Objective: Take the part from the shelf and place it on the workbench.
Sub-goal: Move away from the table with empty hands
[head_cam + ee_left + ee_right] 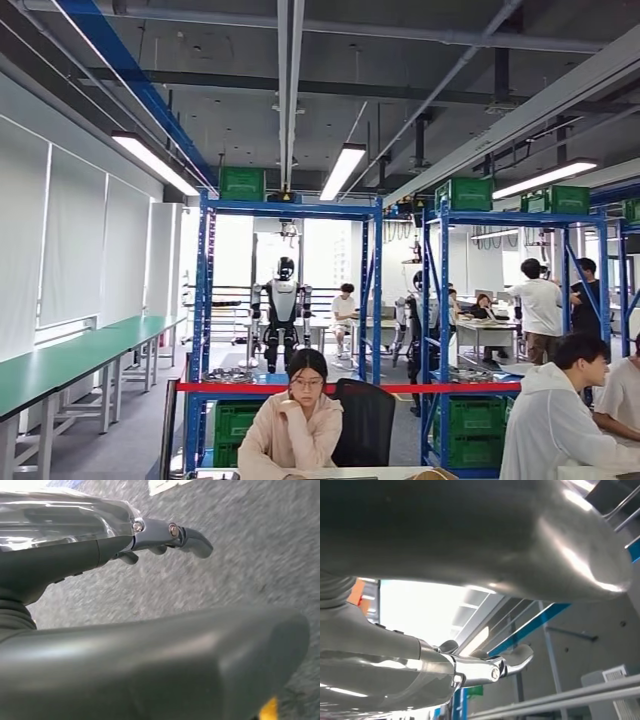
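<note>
my left hand (158, 665) hangs at my side over grey carpet (245, 545), thumb thick in the foreground and the darker fingers (188, 537) stretched out apart from it, holding nothing; my right hand (471, 540) is turned up toward the ceiling lights, its fingers (508, 662) likewise extended and closed on nothing. outward from there, the blue shelf (290, 210) stands straight ahead of me and well apart, past a seated person (298, 425) and a red bar (347, 387) across the front. shallow metal pieces lie on its lower level near the left post (226, 375), and i judge the part is among them, though it is too small to tell which, or how its long axis runs. lying left of centre, it favours my left arm, but neither hand is near; i must walk closer first
</note>
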Controlling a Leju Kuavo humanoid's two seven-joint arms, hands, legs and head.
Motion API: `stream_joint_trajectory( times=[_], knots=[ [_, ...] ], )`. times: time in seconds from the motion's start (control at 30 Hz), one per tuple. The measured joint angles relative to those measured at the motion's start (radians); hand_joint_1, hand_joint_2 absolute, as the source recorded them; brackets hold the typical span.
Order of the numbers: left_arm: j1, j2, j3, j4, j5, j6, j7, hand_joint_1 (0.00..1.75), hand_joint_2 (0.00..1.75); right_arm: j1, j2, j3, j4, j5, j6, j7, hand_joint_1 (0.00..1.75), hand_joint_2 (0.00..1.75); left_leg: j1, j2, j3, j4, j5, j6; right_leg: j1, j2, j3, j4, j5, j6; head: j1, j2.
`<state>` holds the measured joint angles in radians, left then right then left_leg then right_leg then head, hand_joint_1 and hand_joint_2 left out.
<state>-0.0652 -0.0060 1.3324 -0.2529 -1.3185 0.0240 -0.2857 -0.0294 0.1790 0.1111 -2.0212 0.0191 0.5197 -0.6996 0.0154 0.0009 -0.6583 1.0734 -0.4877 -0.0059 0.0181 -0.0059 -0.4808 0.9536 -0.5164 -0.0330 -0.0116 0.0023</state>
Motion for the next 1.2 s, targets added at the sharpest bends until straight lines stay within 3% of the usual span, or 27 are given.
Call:
stream_joint_trajectory(
  times=[0.07,0.1,0.13,0.17,0.2,0.27,0.33,0.43,0.5,0.57,0.6,0.63,0.67,0.7,0.77,0.83,0.87,0.93,0.97,1.03,1.1,1.13,1.17,1.2],
  knots=[
    [0.002,-0.001,0.001,0.0,0.002,0.001,0.0,0.0,0.0,0.008,-0.008,0.016,0.008,0.019,-0.046,0.0,0.0,0.0,0.001,0.0,-0.027,0.111,-0.099,-0.005,-0.001,-0.003,-0.026,0.0,0.021,-0.007,0.0,0.0],
    [0.001,-0.002,0.002,0.0,0.002,0.002,-0.001,0.0,0.0,0.014,-0.014,0.024,0.014,0.025,-0.067,0.0,0.0,0.0,0.002,0.0,-0.035,0.17,-0.13,-0.008,0.0,-0.004,-0.04,0.002,0.03,-0.006,0.0,0.0],
    [0.001,-0.002,0.003,0.0,0.004,0.002,-0.001,0.0,0.0,0.019,-0.021,0.031,0.021,0.03,-0.084,0.0,0.0,0.0,0.003,0.0,-0.034,0.209,-0.137,-0.011,-0.001,-0.005,-0.054,0.005,0.039,-0.004,0.0,0.0],
    [0.001,-0.002,0.004,0.0,0.005,0.003,-0.002,0.0,0.0,0.026,-0.026,0.036,0.029,0.033,-0.095,0.0,0.0,0.0,0.004,0.0,-0.018,0.216,-0.123,-0.014,-0.002,-0.006,-0.069,0.009,0.046,-0.001,0.0,0.0],
    [0.001,-0.002,0.005,0.0,0.006,0.004,-0.003,0.0,0.0,0.033,-0.031,0.039,0.035,0.033,-0.101,0.0,0.0,0.0,0.006,0.0,0.014,0.187,-0.097,-0.017,-0.004,-0.007,-0.084,0.015,0.053,0.002,0.0,0.0],
    [0.0,-0.002,0.006,0.0,0.008,0.005,-0.003,0.0,0.0,0.046,-0.039,0.042,0.045,0.032,-0.108,0.0,0.0,0.0,0.01,0.0,0.109,0.06,-0.059,-0.023,-0.005,-0.007,-0.114,0.038,0.06,0.011,0.0,0.0],
    [0.0,-0.002,0.003,0.0,0.04,0.006,0.005,0.0,0.0,0.056,-0.048,0.045,0.053,0.027,-0.124,0.0,0.0,0.0,0.01,-0.002,0.172,-0.042,-0.068,-0.018,-0.004,-0.006,-0.137,0.062,0.066,0.022,0.0,0.0],
    [0.017,-0.003,-0.078,0.0,0.272,0.021,0.039,0.0,0.0,0.072,-0.074,0.061,0.065,0.016,-0.169,0.0,0.0,0.0,0.006,-0.001,0.175,-0.065,-0.072,0.005,-0.006,-0.004,-0.15,0.072,0.076,0.041,0.0,0.0],
    [0.028,-0.003,-0.173,0.0,0.415,0.032,0.048,0.0,0.0,0.085,-0.089,0.067,0.076,0.022,-0.177,0.0,0.0,0.0,0.006,0.004,0.16,-0.066,-0.055,0.024,-0.011,-0.001,-0.165,0.112,0.023,0.054,0.0,0.0],
    [0.031,-0.003,-0.238,0.0,0.444,0.038,0.047,0.0,0.0,0.096,-0.096,0.067,0.092,0.032,-0.169,0.0,0.0,0.0,0.003,0.006,0.137,-0.066,-0.035,0.035,-0.016,0.001,-0.196,0.224,-0.074,0.063,0.0,0.0],
    [0.032,-0.002,-0.258,0.0,0.441,0.039,0.046,0.0,0.0,0.102,-0.098,0.066,0.1,0.035,-0.165,0.0,0.0,0.0,0.001,0.007,0.124,-0.065,-0.025,0.037,-0.018,0.001,-0.21,0.288,-0.108,0.065,0.0,0.0],
    [0.034,-0.003,-0.274,0.0,0.437,0.04,0.046,0.0,0.0,0.109,-0.099,0.064,0.109,0.037,-0.162,0.0,0.0,0.0,-0.002,0.007,0.112,-0.065,-0.015,0.038,-0.019,0.001,-0.214,0.335,-0.123,0.066,0.0,0.0],
    [0.036,-0.003,-0.286,0.0,0.434,0.04,0.045,0.0,0.0,0.117,-0.1,0.062,0.118,0.037,-0.162,0.0,0.0,0.0,-0.004,0.008,0.098,-0.065,-0.006,0.038,-0.019,0.001,-0.202,0.35,-0.115,0.065,0.0,0.0],
    [0.037,-0.003,-0.297,0.0,0.431,0.041,0.045,0.0,0.0,0.123,-0.101,0.059,0.126,0.037,-0.161,0.0,0.0,0.0,-0.007,0.008,0.086,-0.065,0.004,0.037,-0.019,0.001,-0.172,0.327,-0.091,0.062,-0.001,0.0],
    [0.04,-0.005,-0.311,0.0,0.425,0.041,0.045,0.0,0.0,0.13,-0.102,0.052,0.138,0.036,-0.16,0.0,0.0,0.0,-0.011,0.008,0.067,-0.065,0.022,0.036,-0.014,0.004,-0.064,0.19,-0.046,0.045,0.0,0.0],
    [0.042,-0.008,-0.319,0.0,0.418,0.041,0.046,0.0,0.0,0.134,-0.102,0.045,0.146,0.039,-0.161,0.0,0.0,0.0,-0.013,0.007,0.056,-0.065,0.038,0.03,-0.006,0.006,0.033,0.045,-0.042,0.029,0.0,0.0],
    [0.043,-0.009,-0.321,0.0,0.413,0.041,0.046,0.0,0.0,0.136,-0.103,0.041,0.152,0.042,-0.164,0.0,0.0,0.0,-0.012,0.007,0.053,-0.065,0.047,0.025,-0.002,0.007,0.054,0.007,-0.046,0.025,0.0,0.0],
    [0.046,-0.01,-0.321,0.0,0.405,0.042,0.046,0.0,0.0,0.141,-0.103,0.033,0.17,0.053,-0.173,0.0,0.0,0.0,-0.006,0.006,0.045,-0.068,0.06,0.012,0.002,0.005,0.053,-0.015,-0.034,0.019,0.0,0.0],
    [0.047,-0.01,-0.321,0.0,0.401,0.042,0.046,0.0,0.0,0.143,-0.103,0.029,0.182,0.061,-0.176,0.0,0.0,0.0,-0.004,0.005,0.039,-0.063,0.049,0.008,0.001,0.003,0.045,-0.021,-0.021,0.014,0.0,0.0],
    [0.051,-0.013,-0.321,0.0,0.392,0.04,0.046,0.0,0.0,0.144,-0.103,0.019,0.214,0.088,-0.182,0.0,0.0,0.0,-0.004,0.002,0.015,-0.006,-0.025,0.003,-0.002,-0.002,0.022,-0.029,0.006,0.003,0.001,0.001],
    [0.052,-0.015,-0.319,0.0,0.383,0.04,0.043,0.0,0.0,0.144,-0.103,0.006,0.268,0.129,-0.197,0.003,0.0,0.0,-0.005,0.001,-0.013,0.113,-0.119,-0.001,0.0,-0.004,-0.008,-0.026,0.028,-0.001,0.001,0.001],
    [0.052,-0.015,-0.317,0.0,0.378,0.04,0.041,0.0,0.0,0.141,-0.103,0.0,0.306,0.156,-0.211,0.011,0.0,0.0,-0.004,0.001,-0.018,0.171,-0.137,-0.004,0.001,-0.005,-0.024,-0.025,0.039,-0.001,0.001,0.0],
    [0.052,-0.016,-0.315,0.0,0.373,0.04,0.039,0.0,0.0,0.137,-0.103,-0.006,0.353,0.185,-0.227,0.029,0.0,0.0,-0.004,0.001,-0.013,0.205,-0.129,-0.006,0.001,-0.007,-0.041,-0.022,0.05,0.001,0.001,0.0],
    [0.052,-0.016,-0.311,0.0,0.365,0.04,0.038,0.0,0.0,0.129,-0.103,-0.013,0.41,0.214,-0.246,0.051,0.0,0.0,-0.002,0.001,0.005,0.208,-0.101,-0.008,0.0,-0.007,-0.059,-0.017,0.06,0.004,0.001,0.0]
  ],
)
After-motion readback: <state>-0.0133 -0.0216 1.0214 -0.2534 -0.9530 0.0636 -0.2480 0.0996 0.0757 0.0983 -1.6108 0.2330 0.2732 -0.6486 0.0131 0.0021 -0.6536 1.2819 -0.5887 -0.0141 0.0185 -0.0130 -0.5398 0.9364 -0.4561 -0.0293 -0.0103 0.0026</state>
